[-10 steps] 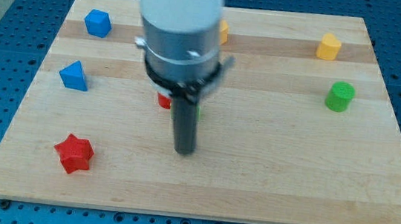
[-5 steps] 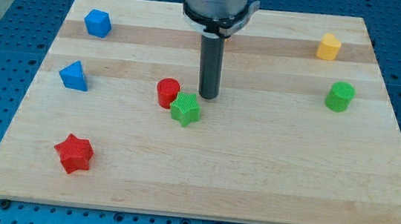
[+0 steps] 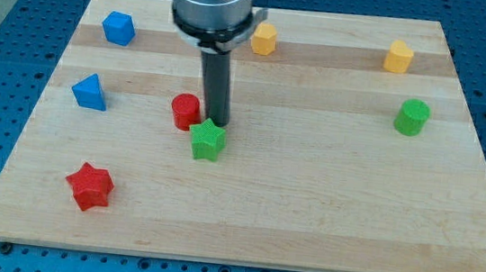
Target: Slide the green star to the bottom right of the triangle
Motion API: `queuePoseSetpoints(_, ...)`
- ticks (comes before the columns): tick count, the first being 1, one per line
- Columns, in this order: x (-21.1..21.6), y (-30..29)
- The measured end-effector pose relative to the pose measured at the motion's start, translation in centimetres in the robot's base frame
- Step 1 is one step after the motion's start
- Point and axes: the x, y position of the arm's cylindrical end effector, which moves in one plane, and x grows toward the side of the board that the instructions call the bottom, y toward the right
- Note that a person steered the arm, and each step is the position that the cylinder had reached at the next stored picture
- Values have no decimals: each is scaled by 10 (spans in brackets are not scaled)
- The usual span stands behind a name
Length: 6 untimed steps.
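Pressing at the green star's [image 3: 208, 140] one o'clock edge, my tip [image 3: 215, 121], a bare rod with no pincer, sits placed to shove it toward eight o'clock, below-right of the blue triangle [image 3: 90, 92].

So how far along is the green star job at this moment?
Done: my tip has reached the green star, sitting just above it beside the red cylinder. In hand: pushing the star toward the view's left. Left: most of the way; the blue triangle is well off to the left.
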Motion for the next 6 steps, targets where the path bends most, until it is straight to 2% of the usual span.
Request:
queuePoseSetpoints(1, -3, 25)
queuePoseSetpoints(2, 9, 21)
queuePoseSetpoints(4, 43, -38)
queuePoseSetpoints(6, 54, -88)
